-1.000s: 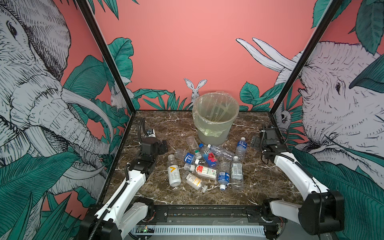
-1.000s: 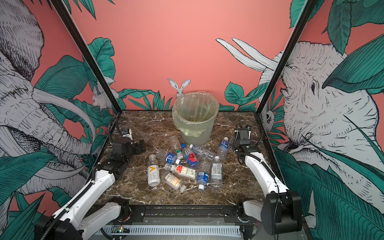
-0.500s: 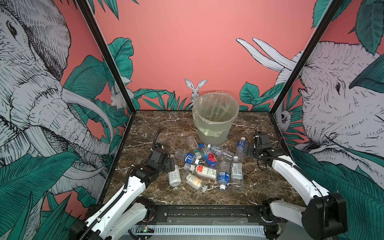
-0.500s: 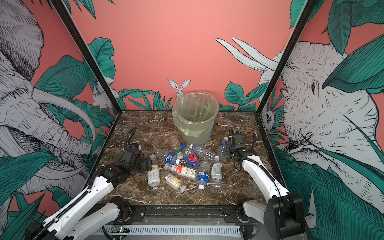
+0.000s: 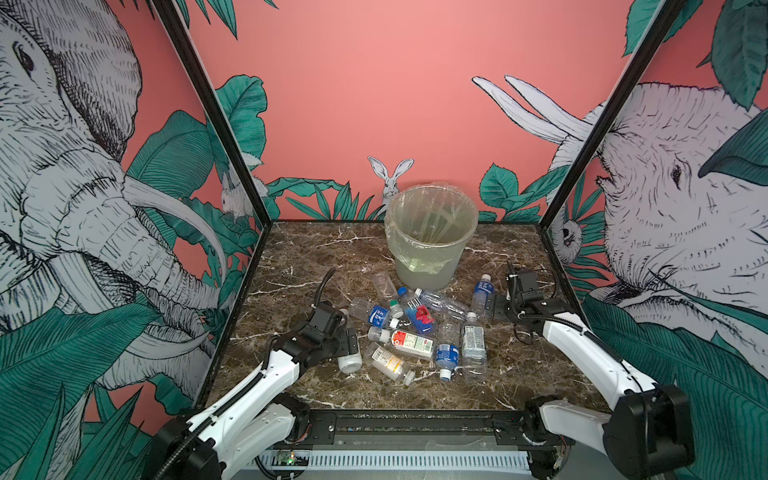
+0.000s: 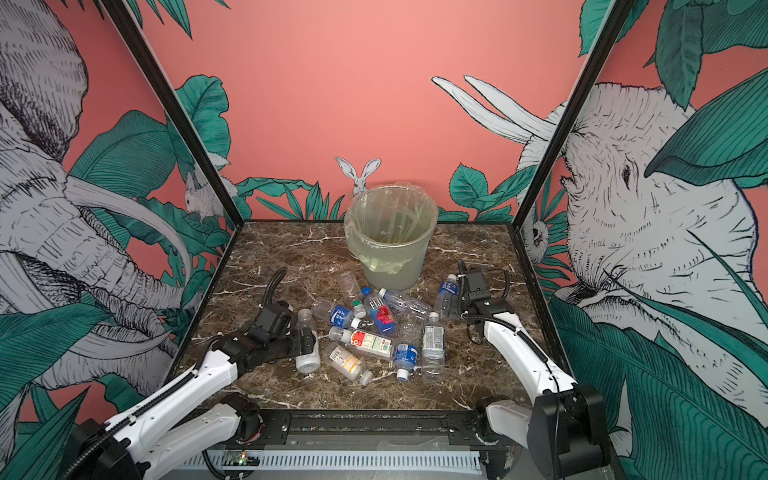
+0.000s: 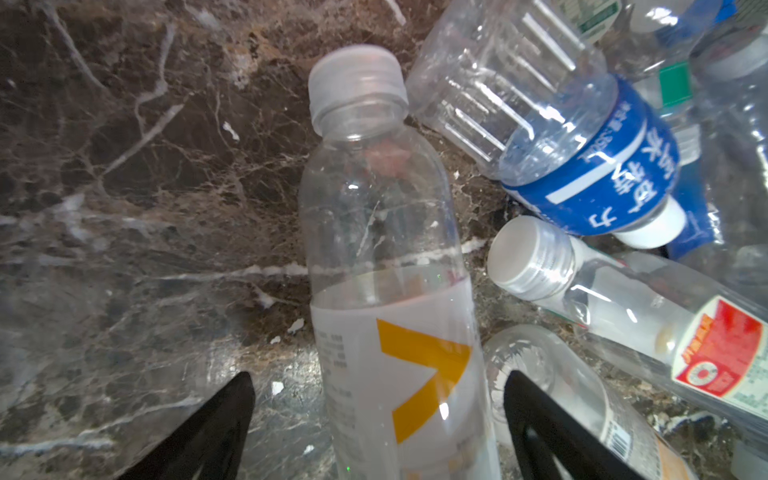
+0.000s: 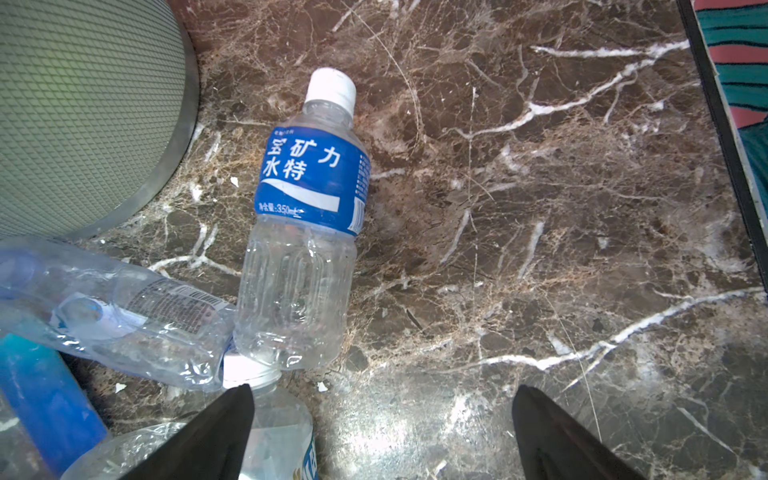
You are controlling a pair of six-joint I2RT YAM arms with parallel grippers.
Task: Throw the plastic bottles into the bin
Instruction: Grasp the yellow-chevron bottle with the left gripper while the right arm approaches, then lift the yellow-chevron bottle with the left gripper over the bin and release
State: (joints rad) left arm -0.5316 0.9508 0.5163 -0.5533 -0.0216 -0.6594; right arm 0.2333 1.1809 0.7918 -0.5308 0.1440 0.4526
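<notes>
I am hanging my left gripper [image 7: 378,378] wide open astride the bottle with the yellow mark [image 7: 386,249], which is lying at the left edge of the pile of bottles [image 5: 415,328] in the middle of a top view. My right gripper [image 8: 384,388] is hovering just as open and empty over bare table [image 8: 540,249], short of the blue-label bottle [image 8: 307,216]. I am judging that the left jaws should sink, centre on the labelled body and close squarely. They should mind the neighbouring bottle [image 7: 582,395], possibly touching one finger, before I carry it to the bin [image 5: 430,266] standing at back centre.
</notes>
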